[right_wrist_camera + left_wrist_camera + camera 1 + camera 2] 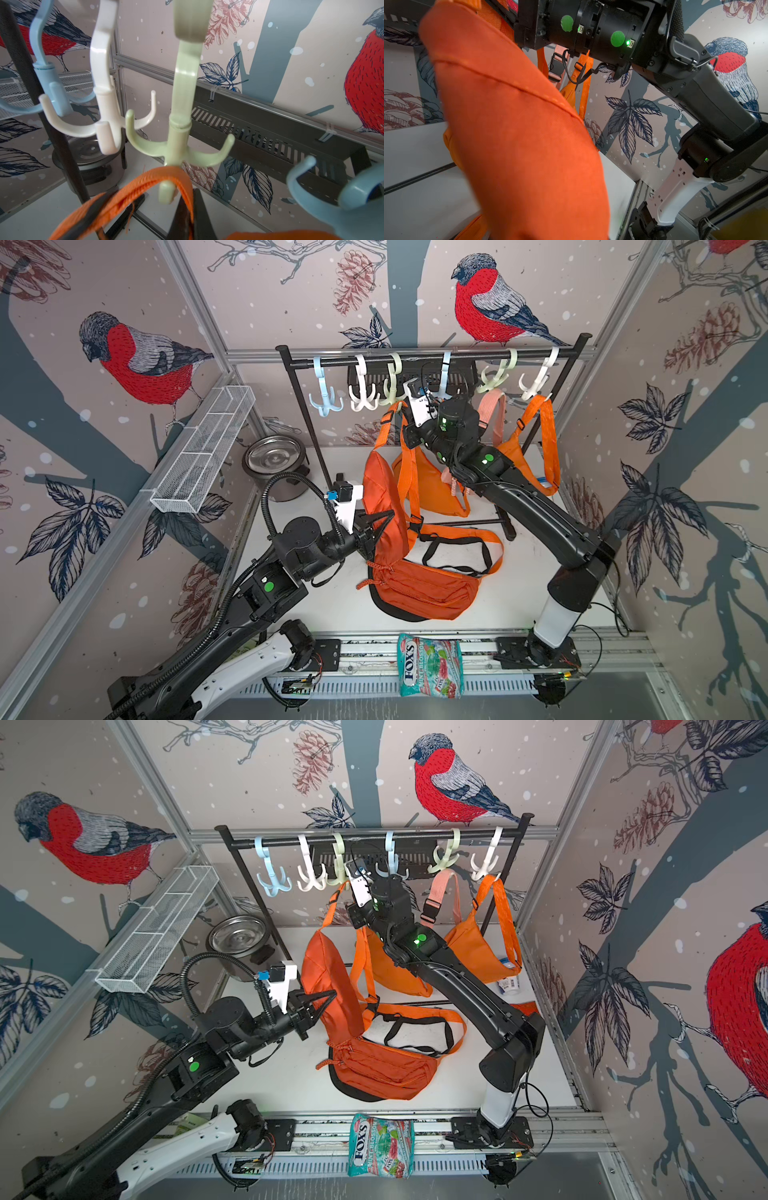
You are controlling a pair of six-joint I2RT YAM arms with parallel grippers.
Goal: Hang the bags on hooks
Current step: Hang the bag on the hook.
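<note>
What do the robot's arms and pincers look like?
The left arm and right arm are black with a white base segment and round green stickers. A ribbed black hose runs along the left one. Each wrist carries a white bracket. The left pincer and right pincer are slim, black and tapered.

Rack: farthest from you, 6 hooks on it.
Pot: left of rack.
Candy packet: on your front rail.

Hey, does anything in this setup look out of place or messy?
Yes. A candy packet lies across the front rail, and it has nothing to do with the bags. One orange bag also lies slumped on the table while others hang on the rack.
</note>
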